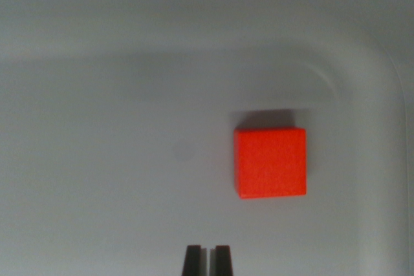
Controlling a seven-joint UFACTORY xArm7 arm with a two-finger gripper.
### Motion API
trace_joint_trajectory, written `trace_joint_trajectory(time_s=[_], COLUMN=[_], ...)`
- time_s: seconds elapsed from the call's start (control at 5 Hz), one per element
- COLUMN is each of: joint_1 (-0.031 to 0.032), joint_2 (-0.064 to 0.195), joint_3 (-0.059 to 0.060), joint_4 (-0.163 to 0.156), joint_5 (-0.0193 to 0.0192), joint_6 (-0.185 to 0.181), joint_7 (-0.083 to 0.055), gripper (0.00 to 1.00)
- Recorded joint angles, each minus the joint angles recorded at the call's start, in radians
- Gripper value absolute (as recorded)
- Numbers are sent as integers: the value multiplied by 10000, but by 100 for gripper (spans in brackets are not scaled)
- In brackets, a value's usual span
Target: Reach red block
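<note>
Pale grey tray [97, 179] holds red block [270, 162]; tool [207, 260] narrow, apart.

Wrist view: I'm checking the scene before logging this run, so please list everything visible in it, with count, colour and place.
Red square plastic block: one, bright red-orange, lying flat on the tray floor, right of centre, casting a shadow toward the top of the view.
White plastic tray: one, pale grey-white, fills the view; its raised wall runs across the top and curves down at the wrist view's right.
Faint smudge: one, slightly darker grey, on the tray floor to the wrist view's left of the block.
Pincer: one, dark fingertips at the bottom edge near centre, a narrow gap between them, apart from the block and holding nothing.
</note>
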Motion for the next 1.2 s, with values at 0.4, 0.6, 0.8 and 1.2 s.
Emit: trace_joint_trajectory(time_s=[0.4, 0.6, 0.8, 1.2], joint_1=[-84, -84, -161, -230], joint_2=[400, 400, 769, 1099], joint_3=[-74, -74, -143, -204], joint_4=[-9, -9, -18, -25], joint_5=[-30, -30, -58, -82], joint_6=[-424, -424, -815, -1165], joint_7=[-83, -83, -159, -227], gripper=[0, 0, 0, 0])
